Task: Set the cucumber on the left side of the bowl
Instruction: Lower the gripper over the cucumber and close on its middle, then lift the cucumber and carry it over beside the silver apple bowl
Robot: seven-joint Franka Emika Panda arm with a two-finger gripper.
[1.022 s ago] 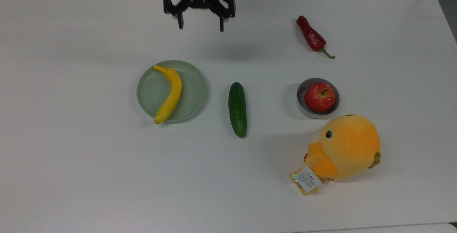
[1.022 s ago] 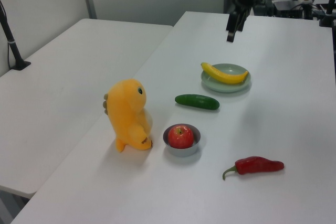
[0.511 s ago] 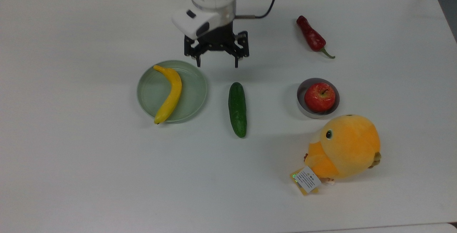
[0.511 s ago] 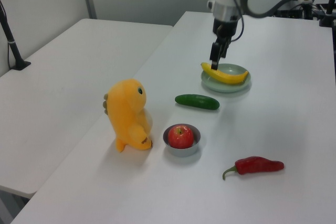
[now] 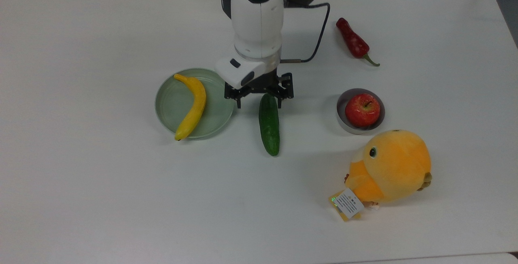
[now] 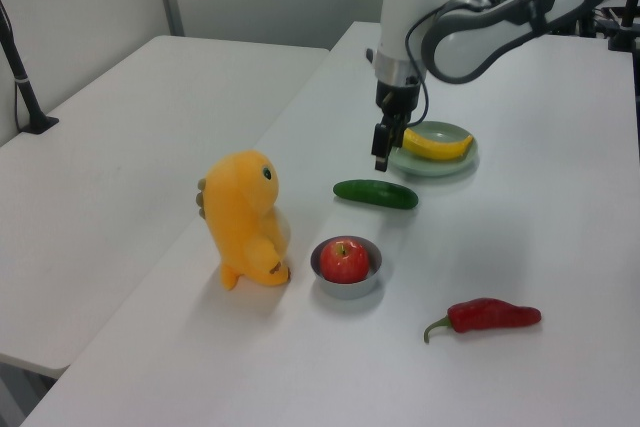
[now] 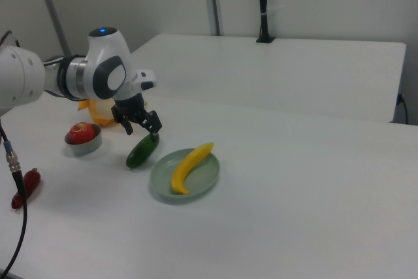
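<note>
The dark green cucumber lies flat on the white table, midway between the plate and the bowl. The small grey bowl holds a red apple and stands to the cucumber's right in the top view. My gripper is open. It hangs just above the cucumber's far end, and its two fingers straddle that end in the top view. Nothing is held.
A pale green plate with a banana lies left of the cucumber in the top view. A red chili pepper lies at the back right. An orange plush toy stands just in front of the bowl.
The arm has come forward from the table's far edge and lowered. The open gripper now sits over the cucumber's far end. No object has moved.
</note>
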